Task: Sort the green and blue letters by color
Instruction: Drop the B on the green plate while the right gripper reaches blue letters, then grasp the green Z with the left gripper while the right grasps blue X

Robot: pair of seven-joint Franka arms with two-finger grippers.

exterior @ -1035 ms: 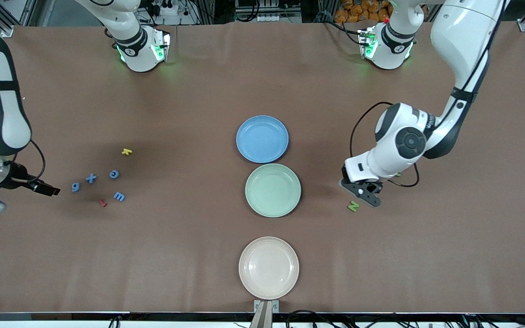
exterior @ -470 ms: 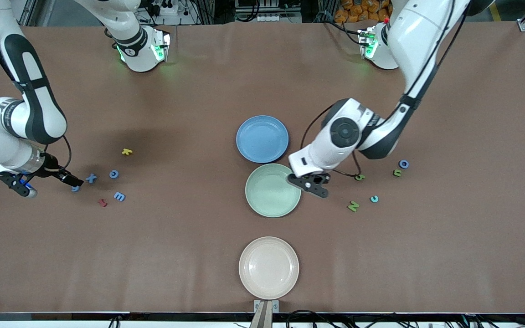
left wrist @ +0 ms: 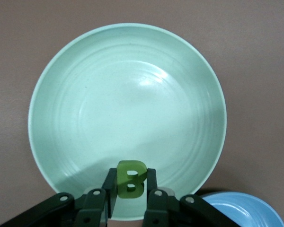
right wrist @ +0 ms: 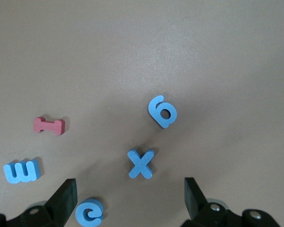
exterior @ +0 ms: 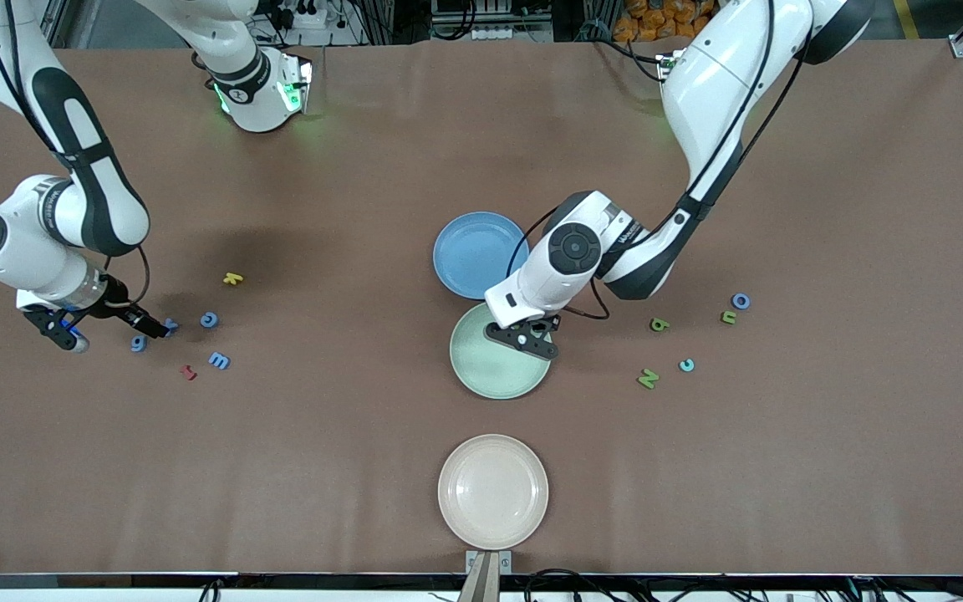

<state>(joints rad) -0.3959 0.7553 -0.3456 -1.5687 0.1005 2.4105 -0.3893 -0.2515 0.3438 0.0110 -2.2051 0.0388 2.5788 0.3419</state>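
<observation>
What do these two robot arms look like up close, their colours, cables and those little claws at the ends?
Both arms are glossy white with rounded shells and black bands at the joints. Round dark caps mark the elbows. Thin black cables loop beside each wrist. The bases glow green. The left pincer and the right pincer are black, each with two slim flat fingers; bolts show near the left pincer's fingers.

Green B [left wrist: 130, 179] is held upright, clamped by the left gripper [left wrist: 128, 193] over the green plate [left wrist: 61, 94]. Blue g [exterior: 138, 343], x [right wrist: 140, 163], e [exterior: 209, 318], m [exterior: 219, 360] lie flat, clustered near the right arm's end. Green 6 [exterior: 659, 324], n [exterior: 728, 317], N [exterior: 648, 379] and blue o [exterior: 741, 301], c [exterior: 686, 365] lie flat toward the left arm's end.
</observation>
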